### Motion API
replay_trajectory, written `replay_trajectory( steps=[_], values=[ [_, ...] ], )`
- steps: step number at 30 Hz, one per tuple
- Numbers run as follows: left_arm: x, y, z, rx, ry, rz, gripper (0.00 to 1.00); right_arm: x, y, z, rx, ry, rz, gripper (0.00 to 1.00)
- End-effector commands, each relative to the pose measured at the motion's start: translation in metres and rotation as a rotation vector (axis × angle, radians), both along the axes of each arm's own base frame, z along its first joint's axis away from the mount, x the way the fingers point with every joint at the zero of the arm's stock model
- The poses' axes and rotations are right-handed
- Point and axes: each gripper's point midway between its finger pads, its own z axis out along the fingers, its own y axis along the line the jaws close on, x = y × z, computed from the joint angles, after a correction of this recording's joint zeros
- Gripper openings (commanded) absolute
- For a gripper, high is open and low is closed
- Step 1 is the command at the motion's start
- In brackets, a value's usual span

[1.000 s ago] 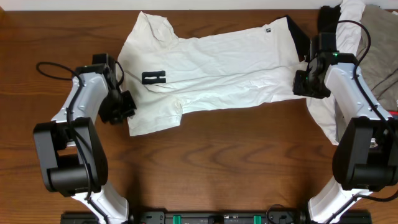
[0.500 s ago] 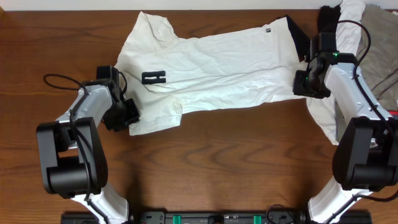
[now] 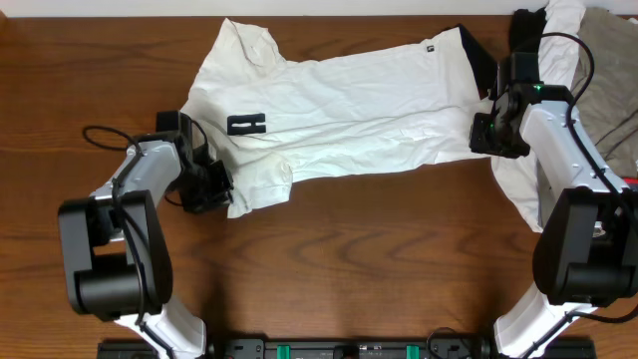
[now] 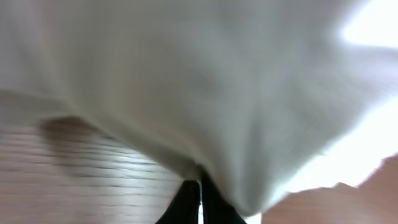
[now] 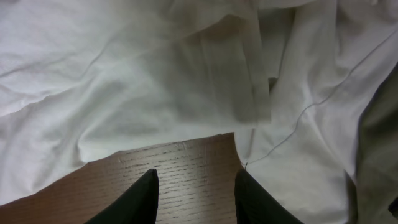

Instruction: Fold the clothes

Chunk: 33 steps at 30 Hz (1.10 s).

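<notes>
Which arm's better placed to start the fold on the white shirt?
Left. The left tool is shut on a corner of the white shirt, ready to lift. The right tool stands open at the shirt's hem, gripping nothing.

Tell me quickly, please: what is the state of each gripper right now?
Left gripper: closed, pinching the edge of the large white thin cotton shirt.
Right gripper: open, holding nothing, at the shirt's hem.
</notes>
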Motion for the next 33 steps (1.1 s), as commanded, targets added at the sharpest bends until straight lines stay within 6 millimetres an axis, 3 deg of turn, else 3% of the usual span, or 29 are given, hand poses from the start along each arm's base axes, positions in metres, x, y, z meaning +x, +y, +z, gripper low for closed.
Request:
replay_trajectory(
  steps=[1,7,11,17,23,27,33],
  values=[
    [0.024,-0.016,0.049,-0.095,-0.189,-0.05,0.06,-0.002,0.004,-0.005,0.005,0.015,0.005,0.39],
    [0.076,-0.009,0.123,-0.043,-0.571,-0.053,0.06,-0.002,0.004,-0.005,0.004,0.013,0.005,0.38],
    [0.111,0.0,0.148,-0.01,-0.734,0.011,0.06,-0.002,0.004,-0.005,0.005,0.013,0.005,0.38],
    [0.15,0.014,0.144,0.04,-0.837,0.067,0.06,-0.002,0.004,-0.005,0.005,0.013,0.005,0.38],
    [0.188,0.017,0.132,-0.028,-0.901,0.198,0.06,-0.002,0.004,-0.005,0.005,0.016,0.005,0.38],
    [0.201,0.012,0.119,-0.059,-0.911,0.228,0.06,-0.002,0.004,-0.005,0.004,0.013,0.005,0.38],
    [0.203,0.012,0.109,-0.055,-0.902,0.229,0.06,0.001,0.004,-0.005,0.005,0.004,0.005,0.38]
  ],
)
